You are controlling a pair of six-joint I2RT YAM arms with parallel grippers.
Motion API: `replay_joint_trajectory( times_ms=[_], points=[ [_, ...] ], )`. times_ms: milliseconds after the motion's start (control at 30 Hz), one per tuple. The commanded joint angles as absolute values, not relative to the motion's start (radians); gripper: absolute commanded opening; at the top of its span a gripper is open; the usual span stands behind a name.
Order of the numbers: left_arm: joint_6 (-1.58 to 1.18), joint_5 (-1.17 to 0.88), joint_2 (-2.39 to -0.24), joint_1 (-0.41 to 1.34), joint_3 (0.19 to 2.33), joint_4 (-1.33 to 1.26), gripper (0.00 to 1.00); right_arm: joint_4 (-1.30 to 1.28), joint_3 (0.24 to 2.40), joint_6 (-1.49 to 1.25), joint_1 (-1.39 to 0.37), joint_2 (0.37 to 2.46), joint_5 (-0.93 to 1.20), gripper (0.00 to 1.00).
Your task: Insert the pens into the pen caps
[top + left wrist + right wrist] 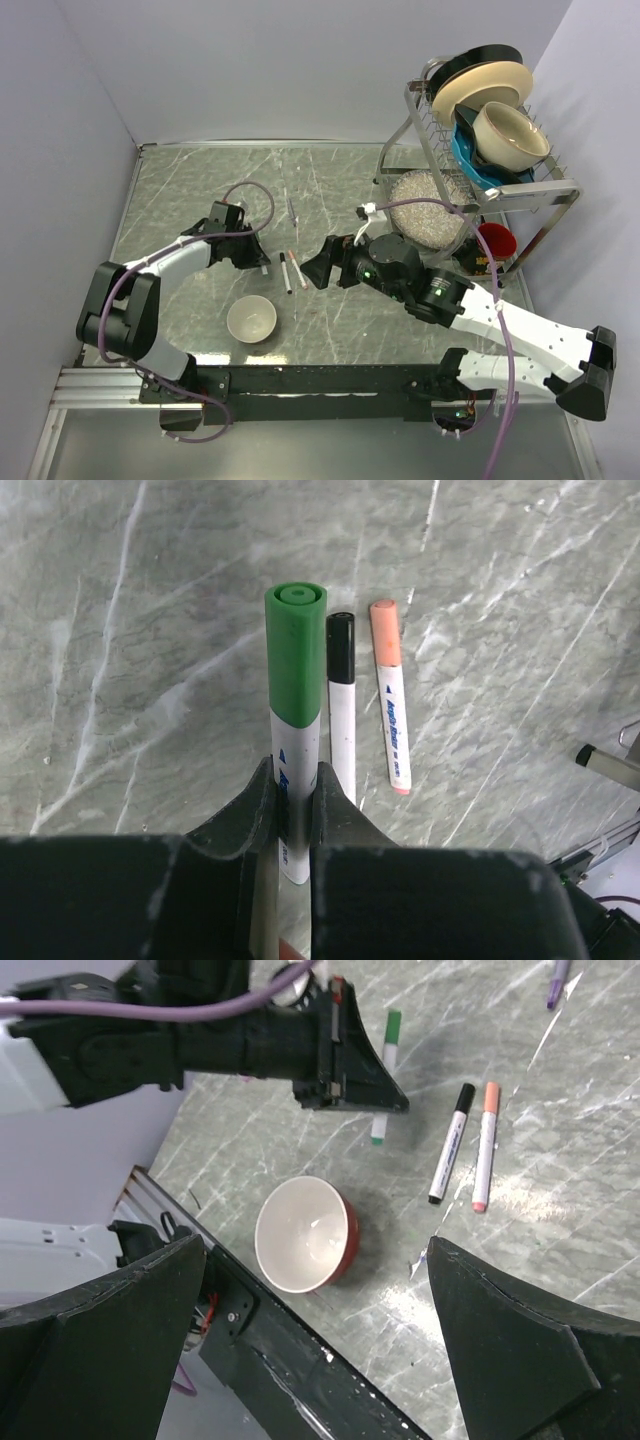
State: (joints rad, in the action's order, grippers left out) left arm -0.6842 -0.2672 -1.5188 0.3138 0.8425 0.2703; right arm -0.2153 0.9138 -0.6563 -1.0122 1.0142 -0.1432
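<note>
My left gripper (295,798) is shut on the white barrel of a pen (293,745) that wears a green cap (295,650), held low over the table. Just right of it lie two more pens side by side, one with a black cap (340,646) and one with an orange-red cap (384,632). In the right wrist view the same pair, black (450,1145) and orange-red (484,1148), lies beyond my right gripper (315,1260), which stands wide open with nothing between its fingers, above the table near the bowl. From above, the right gripper (318,264) sits just right of the two lying pens (291,270).
A bowl (251,320), white inside and red outside, stands near the front edge. A thin purple pen (556,980) lies farther back. A dish rack (480,130) with plates and bowls, a clear glass dish (428,205) and a red cup (496,240) fill the right side.
</note>
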Motion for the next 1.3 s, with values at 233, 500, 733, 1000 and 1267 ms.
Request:
replay_joint_trajectory(
  times_ms=[233, 500, 733, 1000, 1267],
  points=[
    [-0.713, -0.267, -1.543, 0.35, 0.824, 0.242, 0.24, -0.193, 0.927, -0.647, -1.003, 1.035, -0.146, 1.0],
    [-0.712, -0.23, -1.542, 0.364, 0.808, 0.276, 0.29, -0.19, 0.94, -0.653, -1.005, 1.051, -0.132, 1.0],
    [-0.69, -0.132, -1.485, 0.359, 0.915, 0.366, 0.41, -0.176, 0.927, -0.647, -1.005, 1.037, -0.112, 1.0],
    [-0.678, -0.1, -1.548, 0.291, 1.152, 0.341, 0.6, -0.19, 0.913, -0.63, -1.005, 1.032, -0.12, 1.0],
    [-0.66, -0.112, -1.83, 0.288, 1.448, 0.294, 0.52, -0.178, 0.902, -0.635, -1.005, 1.038, -0.089, 0.99]
  ],
)
